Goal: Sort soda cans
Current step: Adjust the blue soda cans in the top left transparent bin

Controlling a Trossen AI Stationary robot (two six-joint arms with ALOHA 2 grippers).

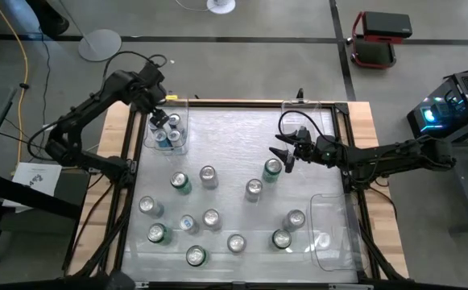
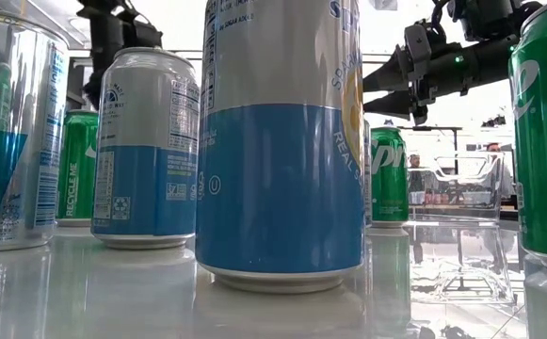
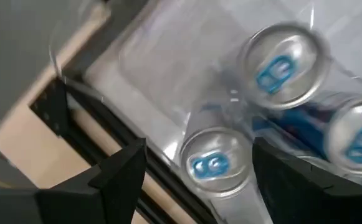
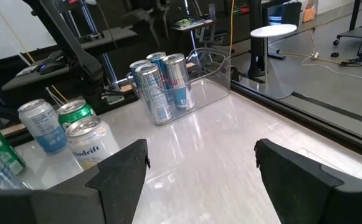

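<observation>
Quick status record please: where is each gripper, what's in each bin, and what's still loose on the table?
left gripper: open, over the far-left bin, above the cans there
far-left bin contents: blue-tab cans
right gripper: open, holding nothing, beside a green can
near-right bin: no cans seen in it
loose cans: about a dozen, green and blue, standing upright on the table

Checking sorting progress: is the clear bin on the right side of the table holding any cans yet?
Empty. From above, the right bin shows only clear plastic and table through it; the nearest cans stand outside it, while the left bin already holds several.
</observation>
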